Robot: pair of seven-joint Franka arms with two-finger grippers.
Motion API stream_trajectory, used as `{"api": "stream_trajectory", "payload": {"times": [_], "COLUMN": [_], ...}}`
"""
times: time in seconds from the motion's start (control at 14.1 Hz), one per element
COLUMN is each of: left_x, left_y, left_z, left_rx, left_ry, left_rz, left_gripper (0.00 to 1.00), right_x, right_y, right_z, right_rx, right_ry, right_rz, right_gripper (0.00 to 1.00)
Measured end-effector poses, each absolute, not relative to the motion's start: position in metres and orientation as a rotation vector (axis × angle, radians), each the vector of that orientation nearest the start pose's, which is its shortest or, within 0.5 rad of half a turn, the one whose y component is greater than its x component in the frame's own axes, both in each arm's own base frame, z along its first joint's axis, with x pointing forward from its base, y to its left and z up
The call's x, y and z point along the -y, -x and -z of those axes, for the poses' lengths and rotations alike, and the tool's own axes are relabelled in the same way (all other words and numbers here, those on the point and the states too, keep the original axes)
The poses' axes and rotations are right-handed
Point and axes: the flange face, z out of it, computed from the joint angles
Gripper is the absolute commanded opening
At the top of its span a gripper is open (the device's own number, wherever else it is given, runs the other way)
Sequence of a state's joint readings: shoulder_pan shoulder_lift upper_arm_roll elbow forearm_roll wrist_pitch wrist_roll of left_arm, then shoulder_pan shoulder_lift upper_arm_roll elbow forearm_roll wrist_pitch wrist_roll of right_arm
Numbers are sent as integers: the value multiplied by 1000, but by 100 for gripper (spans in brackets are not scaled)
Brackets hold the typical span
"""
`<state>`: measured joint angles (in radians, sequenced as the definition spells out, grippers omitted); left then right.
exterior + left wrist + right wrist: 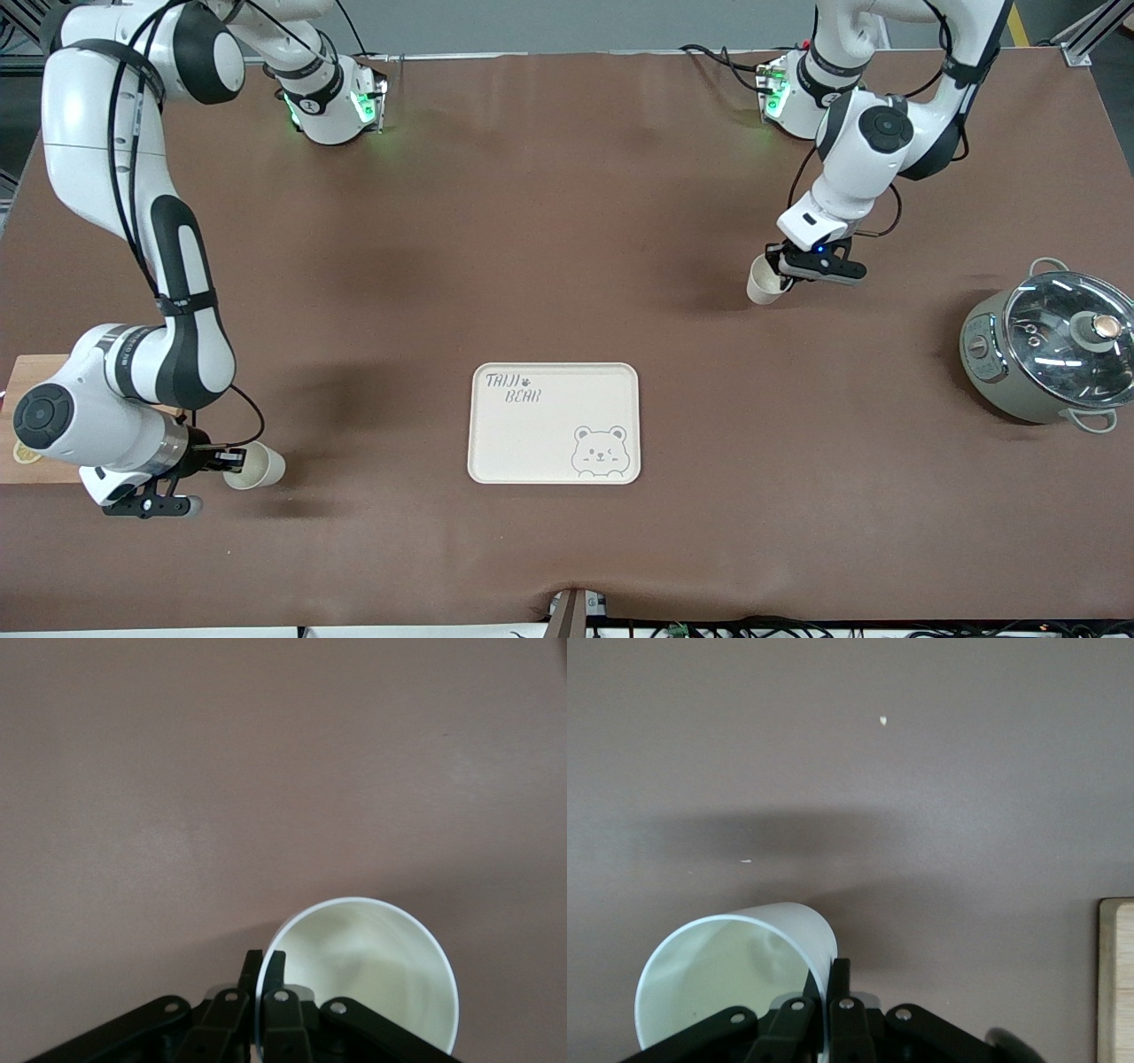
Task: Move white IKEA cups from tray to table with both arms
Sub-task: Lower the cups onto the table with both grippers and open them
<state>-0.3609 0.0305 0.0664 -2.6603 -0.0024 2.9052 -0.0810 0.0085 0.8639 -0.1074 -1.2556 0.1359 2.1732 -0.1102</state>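
Note:
Two cream-white cups are each held by the rim. My left gripper (781, 276) is shut on the wall of one white cup (763, 282), which hangs tilted just over the brown table toward the left arm's end. In the left wrist view the fingers (275, 967) pinch the rim of that cup (372, 970), one inside and one outside. My right gripper (232, 461) is shut on the other white cup (255, 467), tipped sideways low over the table at the right arm's end. The right wrist view shows that cup (726, 979) with its wall between the fingers (840, 979).
A cream bear tray (554, 372) lies in the middle of the table, nearer the front camera. A grey pot with a glass lid (1054, 350) stands at the left arm's end. A wooden board (35, 368) lies under the right arm and shows in the right wrist view (1116, 979).

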Motion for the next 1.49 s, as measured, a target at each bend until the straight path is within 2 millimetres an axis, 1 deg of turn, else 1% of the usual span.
{"api": "stream_trajectory", "payload": {"times": [0.14, 0.21, 0.28, 0.36, 0.43, 0.5, 0.57, 0.64, 0.71, 0.92, 1.07, 1.28, 1.42, 1.49], "left_x": [126, 125, 123, 122, 121, 121, 121, 121, 119, 115, 114, 110, 107, 108], "left_y": [-424, -424, -424, -425, -426, -426, -428, -428, -429, -431, -432, -437, -442, -444], "left_z": [-233, -227, -223, -221, -221, -221, -222, -223, -223, -222, -223, -226, -229, -231], "left_rx": [-330, -327, -321, -317, -315, -317, -329, -344, -347, -350, -345, -327, -313, -313], "left_ry": [3141, 3140, 3139, 3139, 3139, 3138, 3136, 3133, 3132, 3129, 3129, 3129, 3129, 3129], "left_rz": [329, 325, 328, 328, 329, 332, 337, 340, 340, 339, 344, 359, 371, 379], "left_gripper": [0, 0, 0, 0, 27, 80, 90, 92, 100, 100, 100, 100, 100, 100], "right_x": [53, 53, 54, 54, 53, 53, 53, 52, 52, 46, 43, 44, 44, 44], "right_y": [-755, -755, -755, -755, -755, -755, -754, -754, -755, -757, -760, -762, -761, -761], "right_z": [-235, -232, -229, -228, -229, -228, -227, -226, -227, -232, -242, -269, -294, -310], "right_rx": [-43, -45, -45, -45, -45, -44, -43, -42, -41, -14, -7, -7, -5, -4], "right_ry": [3113, 3114, 3114, 3114, 3113, 3113, 3112, 3112, 3111, 3108, 3106, 3103, 3099, 3096], "right_rz": [75, 68, 63, 63, 63, 61, 59, 59, 60, 80, 104, 147, 157, 169], "right_gripper": [0, 4, 15, 28, 50, 72, 97, 100, 100, 100, 100, 100, 100, 100]}}
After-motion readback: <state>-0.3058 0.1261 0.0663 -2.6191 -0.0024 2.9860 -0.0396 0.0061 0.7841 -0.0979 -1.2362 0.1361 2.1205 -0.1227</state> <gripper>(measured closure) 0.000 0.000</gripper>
